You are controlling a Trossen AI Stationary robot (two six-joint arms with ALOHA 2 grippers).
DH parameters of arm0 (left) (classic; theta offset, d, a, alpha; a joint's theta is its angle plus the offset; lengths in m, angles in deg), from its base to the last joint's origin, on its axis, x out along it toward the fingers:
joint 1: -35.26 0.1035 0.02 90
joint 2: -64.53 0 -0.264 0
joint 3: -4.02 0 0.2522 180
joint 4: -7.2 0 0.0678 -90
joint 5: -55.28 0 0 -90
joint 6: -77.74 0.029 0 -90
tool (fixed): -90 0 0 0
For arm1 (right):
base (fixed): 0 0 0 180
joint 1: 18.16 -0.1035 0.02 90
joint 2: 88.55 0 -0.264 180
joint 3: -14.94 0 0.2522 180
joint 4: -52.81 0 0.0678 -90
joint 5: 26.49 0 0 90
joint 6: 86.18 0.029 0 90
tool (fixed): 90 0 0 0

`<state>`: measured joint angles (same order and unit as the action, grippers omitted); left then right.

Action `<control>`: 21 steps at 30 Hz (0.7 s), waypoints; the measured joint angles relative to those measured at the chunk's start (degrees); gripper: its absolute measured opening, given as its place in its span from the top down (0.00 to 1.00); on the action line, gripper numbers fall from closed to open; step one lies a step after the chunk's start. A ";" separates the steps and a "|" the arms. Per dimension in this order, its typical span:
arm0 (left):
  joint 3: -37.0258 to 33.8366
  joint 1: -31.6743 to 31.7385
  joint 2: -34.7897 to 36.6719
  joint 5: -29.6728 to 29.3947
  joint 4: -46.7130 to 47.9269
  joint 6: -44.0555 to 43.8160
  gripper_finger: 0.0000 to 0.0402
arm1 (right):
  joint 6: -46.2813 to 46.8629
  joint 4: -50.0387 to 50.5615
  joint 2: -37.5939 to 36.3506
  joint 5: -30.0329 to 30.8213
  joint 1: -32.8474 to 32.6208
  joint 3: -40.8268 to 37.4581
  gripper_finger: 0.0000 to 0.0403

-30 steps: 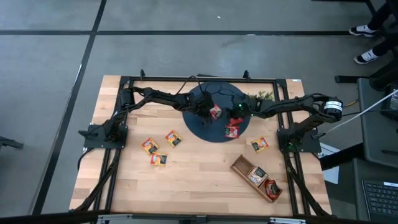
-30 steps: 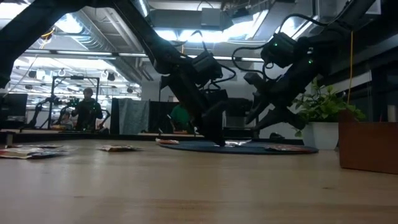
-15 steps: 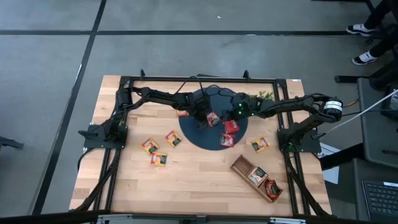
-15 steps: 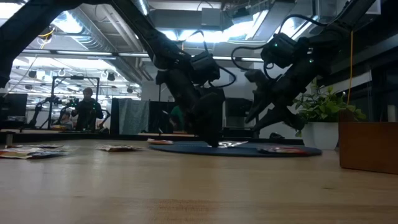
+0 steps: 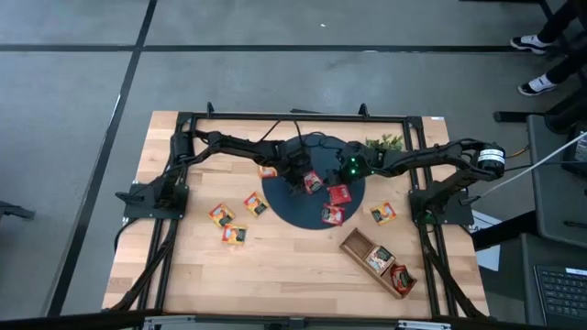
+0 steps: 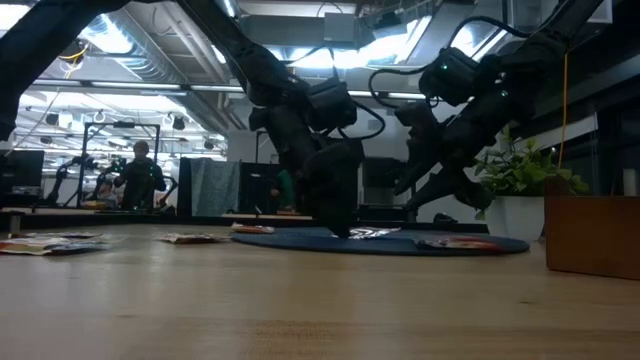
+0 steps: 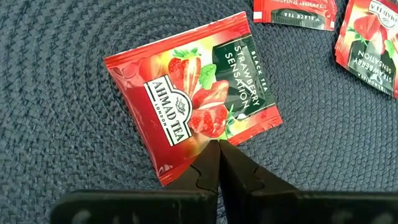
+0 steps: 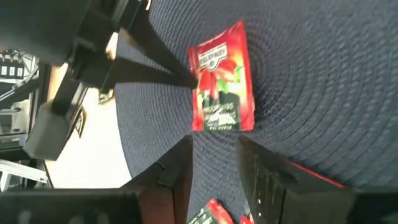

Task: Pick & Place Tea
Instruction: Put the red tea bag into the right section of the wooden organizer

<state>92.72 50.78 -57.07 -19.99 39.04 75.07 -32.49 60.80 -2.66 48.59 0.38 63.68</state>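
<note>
Two packets so far sit in the wooden tray (image 5: pixel 378 263) near the surface's front-right corner — most of the tea is still out. Left tool (image 7: pixel 219 155) is clenched on a red packet (image 7: pixel 194 96) mid-mat (image 5: pixel 280 206); right tool (image 8: pixel 214 158) hangs released beside it.

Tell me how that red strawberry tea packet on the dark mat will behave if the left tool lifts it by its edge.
The red strawberry tea packet looks thin and flat, so probably light and somewhat floppy. Pinched only at its edge by the left tool, it may droop or swing. Its glossy wrapper could slip.
</note>
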 joint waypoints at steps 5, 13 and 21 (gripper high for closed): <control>0.00 -0.54 0.00 0.17 -0.60 -2.29 0.99 | -0.27 1.18 0.30 0.18 -0.02 0.02 0.69; -0.02 -0.54 0.00 0.36 -0.69 -3.11 0.99 | -0.23 -2.11 5.56 -0.99 -0.06 0.07 0.69; -0.10 -0.62 0.00 0.49 -1.39 -3.72 1.00 | 0.11 -6.04 8.57 -1.26 -0.04 0.07 0.69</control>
<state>92.62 50.16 -57.07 -19.50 37.65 71.35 -32.38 54.77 5.90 47.33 0.34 63.75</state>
